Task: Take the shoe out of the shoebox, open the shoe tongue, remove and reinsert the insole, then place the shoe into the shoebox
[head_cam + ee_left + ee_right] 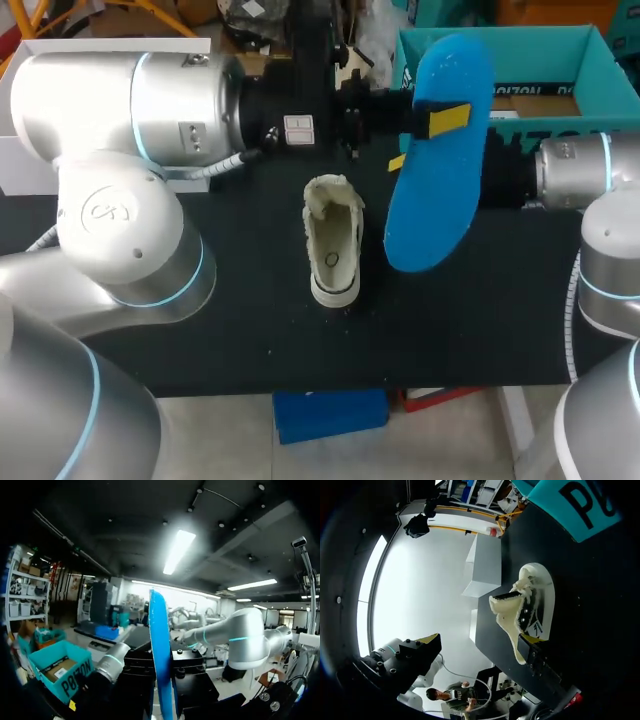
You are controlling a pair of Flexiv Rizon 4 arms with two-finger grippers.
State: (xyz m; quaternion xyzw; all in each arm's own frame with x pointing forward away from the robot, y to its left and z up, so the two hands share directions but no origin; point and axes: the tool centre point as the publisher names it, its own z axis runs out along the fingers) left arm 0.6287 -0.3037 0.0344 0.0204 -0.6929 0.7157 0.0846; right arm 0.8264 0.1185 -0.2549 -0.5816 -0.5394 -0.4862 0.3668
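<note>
Our shoe (333, 245) stands mid-frame on the worktop (240, 310), out of the shoebox (530, 55). Left gripper (421, 139) fingers clench the removed insole (430, 215) aloft; right gripper (480, 640) fingers are spread, empty. Reinserting and boxing remain.

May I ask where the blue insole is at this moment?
In the head view the blue insole is aloft right of centre, held by the left gripper, between the shoe and the teal shoebox.

Glare off the ceiling strip light (177, 550); table (240, 310) evenly lit, shadows soft
</note>
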